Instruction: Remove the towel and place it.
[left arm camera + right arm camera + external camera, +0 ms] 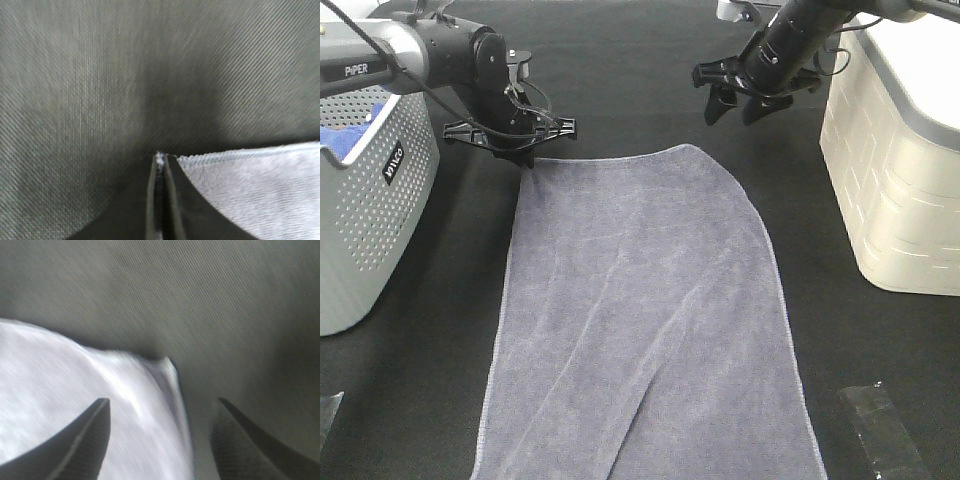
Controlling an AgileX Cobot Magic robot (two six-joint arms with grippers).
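The grey-lavender towel [640, 320] lies spread flat on the black table, running from the middle toward the near edge. My left gripper [528, 160] is down at the towel's far left corner. In the left wrist view its jaws [160, 162] are pressed together with a sliver of the hem pinched between them, and the rest of the towel [255, 192] lies beside them. My right gripper [732, 115] hangs open above the table, just beyond the far right corner. The right wrist view shows that corner of the towel [75, 390] below the spread fingers [87, 440], with nothing between them.
A grey perforated basket [365, 230] stands at the left with a bright blue cloth [345, 135] inside. A white ribbed bin [900, 170] stands at the right. A clear plastic scrap [880, 430] lies near the front right.
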